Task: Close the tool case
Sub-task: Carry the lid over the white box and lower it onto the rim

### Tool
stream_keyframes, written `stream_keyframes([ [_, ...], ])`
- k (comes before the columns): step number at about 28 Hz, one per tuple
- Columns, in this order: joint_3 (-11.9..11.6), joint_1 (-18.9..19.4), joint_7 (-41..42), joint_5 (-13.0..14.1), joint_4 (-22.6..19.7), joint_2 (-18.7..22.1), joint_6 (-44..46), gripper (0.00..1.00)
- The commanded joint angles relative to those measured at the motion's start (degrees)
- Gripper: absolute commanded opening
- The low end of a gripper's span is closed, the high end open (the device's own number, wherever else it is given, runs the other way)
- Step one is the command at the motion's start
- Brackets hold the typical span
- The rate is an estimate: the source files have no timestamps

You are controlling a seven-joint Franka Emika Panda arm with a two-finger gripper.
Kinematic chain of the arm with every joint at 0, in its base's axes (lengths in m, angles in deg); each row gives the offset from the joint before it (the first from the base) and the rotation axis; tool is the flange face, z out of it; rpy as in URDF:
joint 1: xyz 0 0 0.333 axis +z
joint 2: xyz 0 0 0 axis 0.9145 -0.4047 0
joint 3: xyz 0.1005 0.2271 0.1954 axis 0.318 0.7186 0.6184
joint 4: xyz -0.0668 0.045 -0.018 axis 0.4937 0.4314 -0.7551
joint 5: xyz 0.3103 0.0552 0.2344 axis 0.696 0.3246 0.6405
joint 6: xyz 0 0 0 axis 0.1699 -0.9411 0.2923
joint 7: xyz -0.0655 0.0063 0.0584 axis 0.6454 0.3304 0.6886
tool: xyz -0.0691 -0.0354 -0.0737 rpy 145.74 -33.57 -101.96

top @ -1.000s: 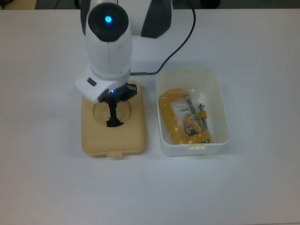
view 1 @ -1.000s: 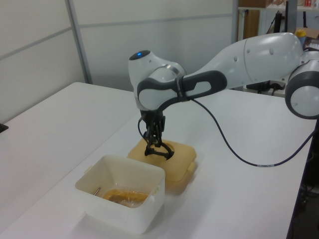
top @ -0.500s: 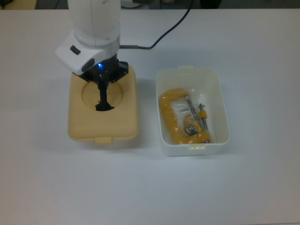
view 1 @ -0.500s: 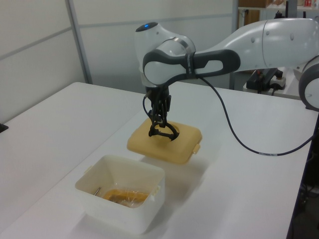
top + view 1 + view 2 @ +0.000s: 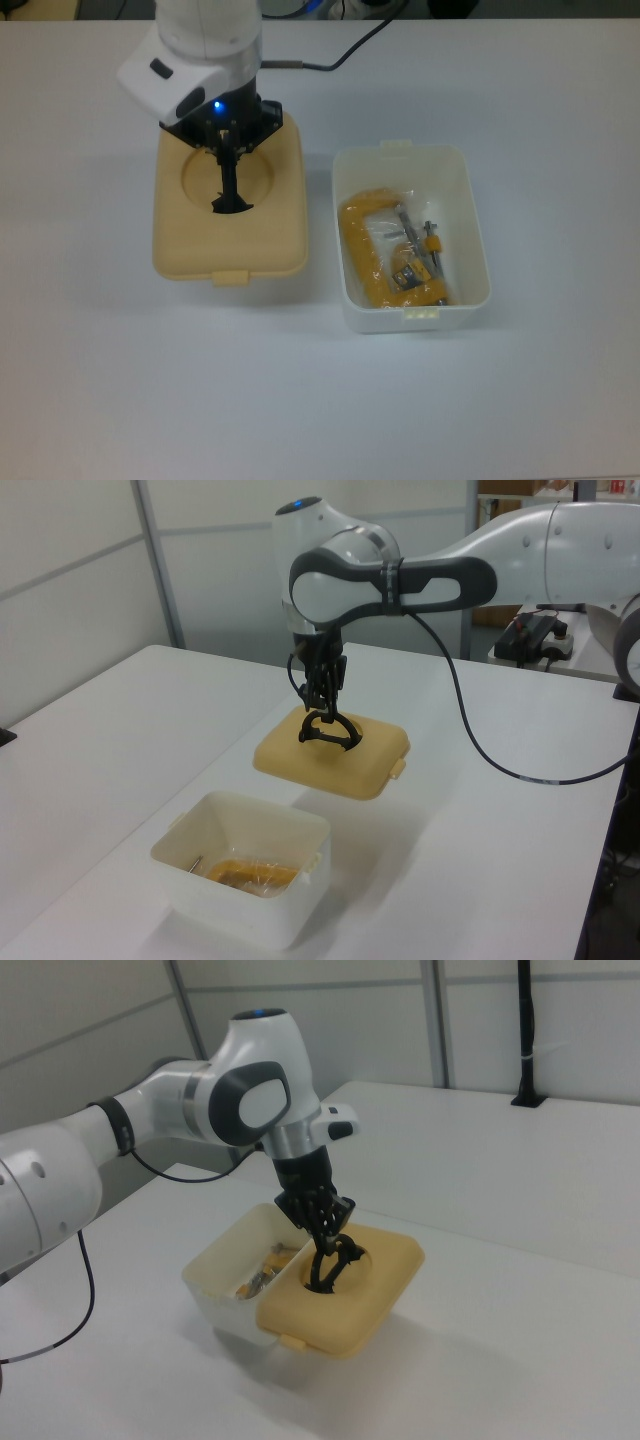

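The tool case's white tub [image 5: 411,300] [image 5: 240,875] [image 5: 218,1278] stands open on the table, with a yellow clamp [image 5: 372,255] and small parts inside. Its beige lid [image 5: 255,230] [image 5: 330,765] [image 5: 355,1290] hangs in the air, roughly level, to the top view's left of the tub. My gripper [image 5: 228,160] [image 5: 322,695] [image 5: 322,1230] is shut on the lid's black handle [image 5: 230,200] [image 5: 328,730] [image 5: 328,1265], which rises from the round recess. In the left view the lid's shadow falls on the table below it.
The white table [image 5: 500,420] carries only the tub. A black cable [image 5: 340,55] trails from the arm across the top view's upper edge. A dark post [image 5: 527,1035] stands at the table's far side in the right view.
The lid has been lifted off the table by its handle and carried higher. In the top view it first shifted left, then slightly back right and up.
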Motion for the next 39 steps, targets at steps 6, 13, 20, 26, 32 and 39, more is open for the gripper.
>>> stream_keyframes([
  [6,0.0,4.4,-5.3,1.4,-0.2,2.0,2.0,0.0],
  [13,-0.1,8.9,-8.1,1.1,-0.2,1.7,1.6,0.0],
  [20,-0.1,12.0,-10.6,1.0,-0.2,1.5,1.4,0.0],
  [26,-0.1,14.0,-12.5,0.7,-0.1,0.9,0.4,0.0],
  [32,-0.1,15.5,-14.1,0.7,1.4,-0.2,-0.3,0.0],
  [39,-0.2,17.2,-15.1,0.0,1.8,-1.6,-2.5,0.0],
])
